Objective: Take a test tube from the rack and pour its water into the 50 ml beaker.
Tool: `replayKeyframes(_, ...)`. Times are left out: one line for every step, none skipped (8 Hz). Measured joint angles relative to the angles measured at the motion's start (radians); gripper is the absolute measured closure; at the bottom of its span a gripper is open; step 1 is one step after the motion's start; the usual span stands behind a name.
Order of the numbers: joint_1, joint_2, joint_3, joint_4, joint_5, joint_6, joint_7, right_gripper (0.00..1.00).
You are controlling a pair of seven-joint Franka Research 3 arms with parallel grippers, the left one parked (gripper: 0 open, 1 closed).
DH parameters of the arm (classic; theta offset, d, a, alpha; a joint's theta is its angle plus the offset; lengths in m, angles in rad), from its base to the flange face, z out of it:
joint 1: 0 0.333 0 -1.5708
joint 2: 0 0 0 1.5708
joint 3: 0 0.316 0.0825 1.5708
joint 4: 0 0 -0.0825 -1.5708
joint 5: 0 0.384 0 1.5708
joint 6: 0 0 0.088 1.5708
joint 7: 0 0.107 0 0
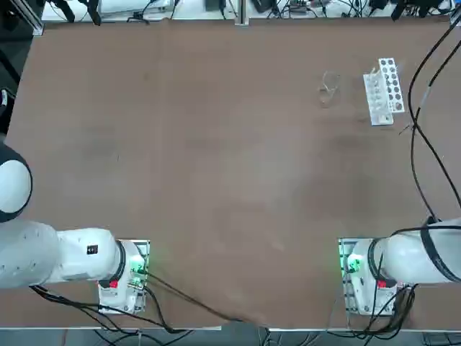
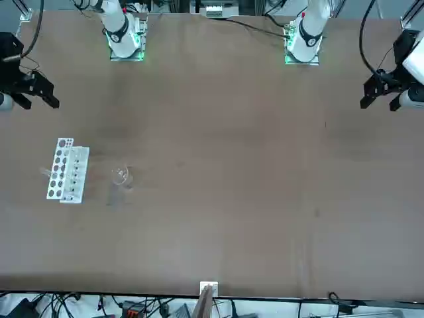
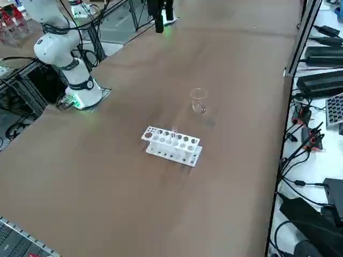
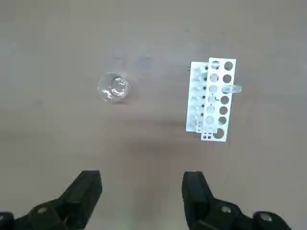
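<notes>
The white rack (image 1: 384,92) (image 2: 67,170) (image 3: 171,143) (image 4: 212,100) stands at the far right of the table. One clear test tube (image 3: 174,132) (image 4: 230,89) sticks up from a hole in it. The 50 ml beaker (image 1: 330,88) (image 2: 120,175) (image 3: 199,100) (image 4: 114,87) stands upright a short way to the rack's left; the water is too faint to make out. My right gripper (image 4: 141,184) (image 2: 36,101) hangs high above the table on the robot's side of the rack, open and empty, well clear of both objects.
Black cables (image 1: 425,130) run along the table's right edge, close to the rack. Power supplies and cables (image 3: 321,53) lie on a bench beyond the far edge. The brown table (image 1: 216,166) spreads wide to the left of the beaker.
</notes>
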Motion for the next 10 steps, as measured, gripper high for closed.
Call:
replayKeyframes(0.000, 0.000, 0.000, 0.000, 0.000, 0.000, 0.000, 0.00)
replayKeyframes(0.000, 0.000, 0.000, 0.001, 0.000, 0.000, 0.000, 0.00)
replayKeyframes(0.001, 0.000, 0.001, 0.004, 0.000, 0.001, 0.005, 0.00)
replayKeyframes(0.001, 0.001, 0.002, 0.004, 0.000, 0.002, 0.029, 0.00)
replayKeyframes(0.002, 0.007, 0.003, 0.004, -0.001, 0.010, 0.082, 0.00)
replayKeyframes(0.004, 0.020, 0.006, 0.004, -0.003, 0.027, 0.159, 0.00)
replayKeyframes(0.013, 0.041, 0.011, 0.003, -0.023, 0.050, 0.251, 0.00)
replayKeyframes(0.043, 0.071, 0.015, 0.002, -0.074, 0.074, 0.366, 0.00)
replayKeyframes(0.083, 0.109, 0.019, 0.000, -0.136, 0.098, 0.502, 0.00)
replayKeyframes(0.126, 0.152, 0.021, -0.001, -0.194, 0.120, 0.642, 0.00)
